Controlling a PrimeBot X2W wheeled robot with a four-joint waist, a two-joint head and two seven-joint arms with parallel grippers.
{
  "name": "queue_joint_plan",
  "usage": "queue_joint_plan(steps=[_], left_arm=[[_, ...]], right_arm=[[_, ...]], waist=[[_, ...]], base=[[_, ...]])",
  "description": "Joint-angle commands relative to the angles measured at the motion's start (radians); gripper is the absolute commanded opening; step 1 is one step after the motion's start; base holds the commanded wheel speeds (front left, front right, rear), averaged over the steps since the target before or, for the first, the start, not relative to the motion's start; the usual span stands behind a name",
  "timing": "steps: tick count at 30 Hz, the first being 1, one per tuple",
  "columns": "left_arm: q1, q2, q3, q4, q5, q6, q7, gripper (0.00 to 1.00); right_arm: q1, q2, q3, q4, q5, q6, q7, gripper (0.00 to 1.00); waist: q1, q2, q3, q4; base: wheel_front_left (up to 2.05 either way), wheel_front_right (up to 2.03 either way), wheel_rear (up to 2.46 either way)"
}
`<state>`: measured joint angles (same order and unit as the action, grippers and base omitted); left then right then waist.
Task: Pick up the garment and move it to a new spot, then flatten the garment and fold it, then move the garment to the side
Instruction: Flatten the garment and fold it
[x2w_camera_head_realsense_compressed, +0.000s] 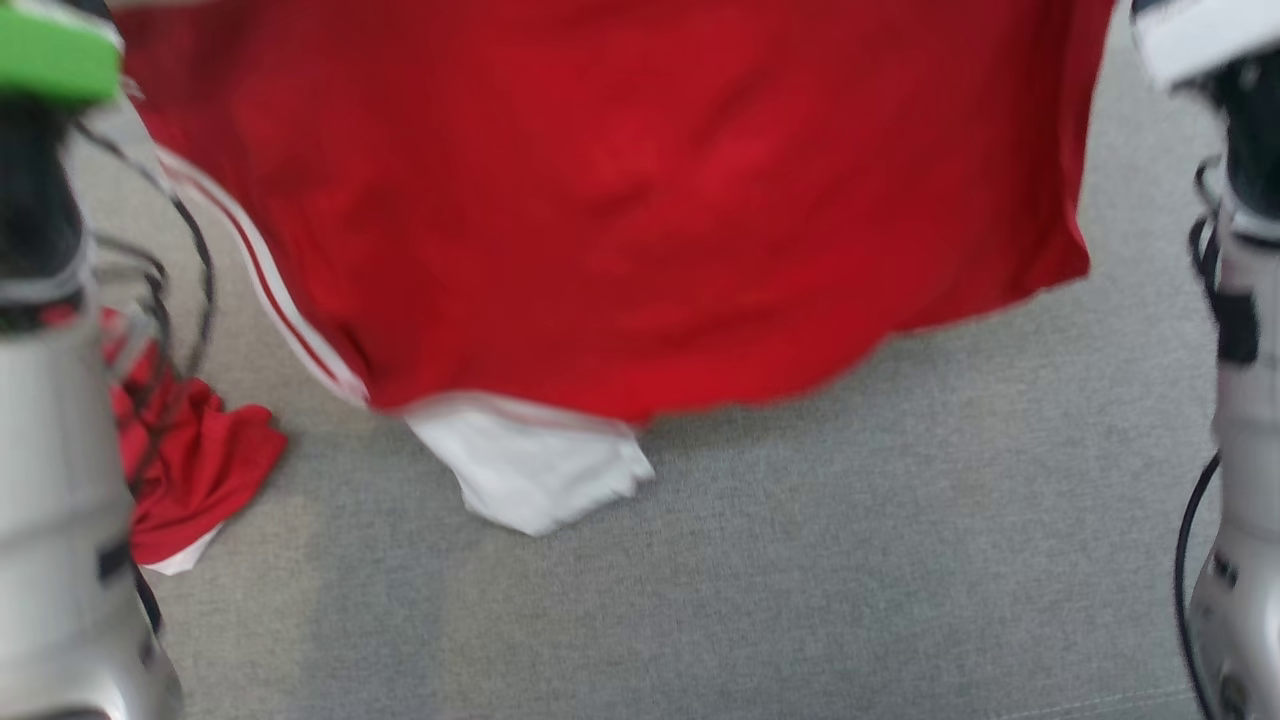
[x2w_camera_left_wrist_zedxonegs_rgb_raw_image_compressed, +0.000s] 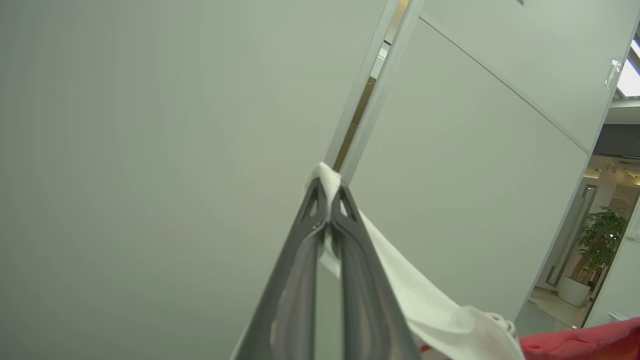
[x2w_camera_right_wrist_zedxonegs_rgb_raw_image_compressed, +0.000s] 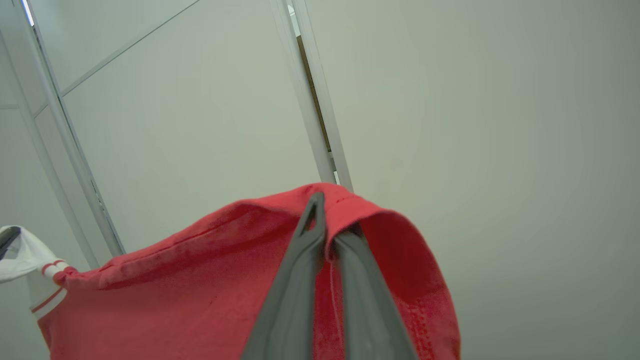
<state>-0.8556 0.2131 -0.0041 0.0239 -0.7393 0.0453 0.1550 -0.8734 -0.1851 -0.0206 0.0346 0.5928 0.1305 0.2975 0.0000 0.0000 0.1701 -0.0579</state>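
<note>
Aloft, 1 garment (x2w_camera_head_realsense_compressed: 620, 200), 2 claws (x2w_camera_left_wrist_zedxonegs_rgb_raw_image_compressed: 330, 186) (x2w_camera_right_wrist_zedxonegs_rgb_raw_image_compressed: 330, 220).

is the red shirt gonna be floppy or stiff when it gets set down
Likely very floppy: the shirt sags between the left gripper and right gripper, its white part drooping toward the grey surface. Probably light, since two thin pinches carry it. It may bunch or fold over itself on landing.

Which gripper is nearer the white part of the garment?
Left. The left gripper is shut on the white fabric itself. The right gripper is shut on the red hem, with the white fabric at that hem's far end.
</note>
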Motion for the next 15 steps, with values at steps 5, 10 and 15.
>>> queue_joint_plan(steps=[5, 10, 15], left_arm=[[-0.337, 0.039, -0.039, 0.211, 0.043, -0.067, -0.022, 0.0], [-0.634, 0.05, -0.07, 0.446, 0.107, -0.112, -0.132, 0.0], [-0.82, 0.047, -0.057, 0.619, 0.124, -0.134, -0.273, 0.0]], right_arm=[[-0.311, -0.056, 0.044, 0.198, -0.063, 0.0, -0.098, 0.0], [-0.585, -0.095, 0.114, 0.398, -0.128, 0.0, -0.254, 0.0], [-0.741, -0.1, 0.14, 0.548, -0.134, 0.0, -0.427, 0.0]], waist=[[0.0, 0.0, 0.384, 0.029], [0.0, 0.0, 0.492, 0.057], [0.0, 0.0, 0.526, 0.067]], base=[[0.0, 0.0, 0.0], [0.0, 0.0, 0.0], [0.0, 0.0, 0.0]])
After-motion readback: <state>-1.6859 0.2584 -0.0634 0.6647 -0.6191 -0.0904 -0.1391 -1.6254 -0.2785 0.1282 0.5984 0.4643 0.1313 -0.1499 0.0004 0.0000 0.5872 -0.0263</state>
